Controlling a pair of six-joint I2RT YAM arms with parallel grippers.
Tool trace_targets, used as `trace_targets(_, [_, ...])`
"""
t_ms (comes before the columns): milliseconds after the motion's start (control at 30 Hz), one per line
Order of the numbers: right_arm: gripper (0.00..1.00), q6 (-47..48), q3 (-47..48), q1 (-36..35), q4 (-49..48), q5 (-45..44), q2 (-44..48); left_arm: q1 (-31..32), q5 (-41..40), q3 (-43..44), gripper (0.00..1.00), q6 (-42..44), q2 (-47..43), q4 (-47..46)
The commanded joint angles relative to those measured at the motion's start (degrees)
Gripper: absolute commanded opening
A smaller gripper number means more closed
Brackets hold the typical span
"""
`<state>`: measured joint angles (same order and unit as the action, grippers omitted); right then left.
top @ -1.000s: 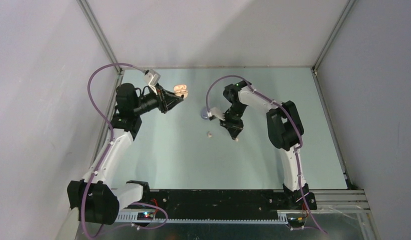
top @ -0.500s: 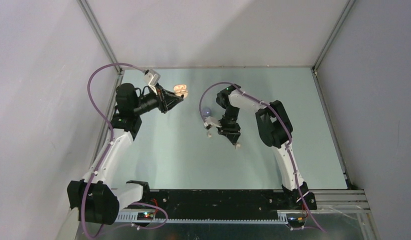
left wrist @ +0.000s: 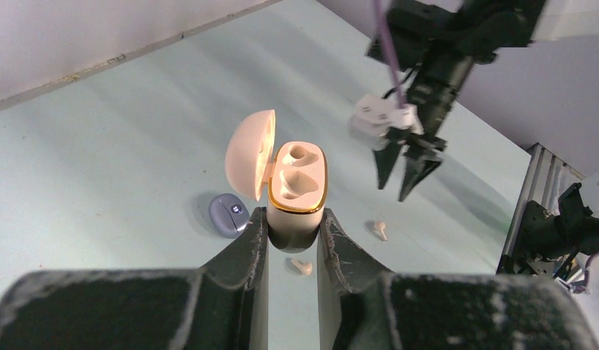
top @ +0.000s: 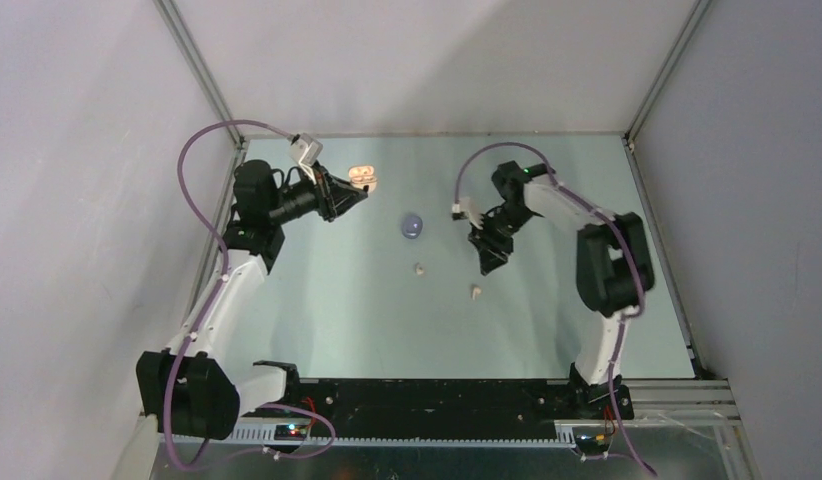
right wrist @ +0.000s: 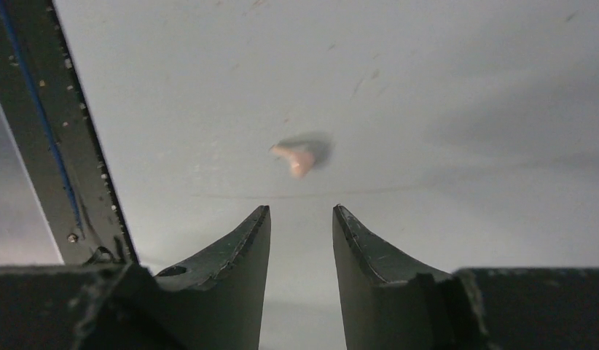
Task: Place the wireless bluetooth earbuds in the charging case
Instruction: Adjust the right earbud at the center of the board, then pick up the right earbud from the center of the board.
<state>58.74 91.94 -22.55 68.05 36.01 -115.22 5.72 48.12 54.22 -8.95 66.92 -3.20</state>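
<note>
One cream bud (top: 475,291) lies on the table (top: 547,320) near 6 o'clock of our right gripper (top: 484,264), not touching it. Another bud (top: 419,268) lies at 9 o'clock. Both are tiny, smooth and short-stemmed. Our right gripper is partly open and holds nothing. Our left gripper (top: 358,192) pinches a smooth, round cream case (left wrist: 298,182) with its lid (left wrist: 248,154) open.

A pale teal table (top: 317,310) sits enclosed by plain grey walls (top: 417,60) with aluminium corner struts (top: 199,75).
</note>
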Motion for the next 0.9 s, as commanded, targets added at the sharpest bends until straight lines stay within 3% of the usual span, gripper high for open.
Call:
trace_targets(0, [0.43,-0.9,-15.8,1.8,-16.0,8.3,14.9,-0.3,0.7,3.6,0.00,1.9,0.0,0.4])
trace_targets(133, [0.45,4.3,-23.5,2.1,-24.1,8.6,18.1,-0.3,0.9,4.1,0.00,3.3,0.1,1.9])
trace_targets(300, [0.46,11.7,-24.1,1.6,-25.6,7.4,15.5,-0.3,1.3,4.3,0.00,5.0,-0.1,4.1])
trace_targets(600, [0.48,25.8,-24.1,-1.6,-21.5,2.2,12.1,-0.3,1.0,4.1,0.00,6.6,-0.6,5.9])
trace_targets(867, [0.48,30.0,-24.1,-3.1,-17.4,-1.0,9.6,-0.2,0.7,3.6,0.00,7.1,-1.1,6.2])
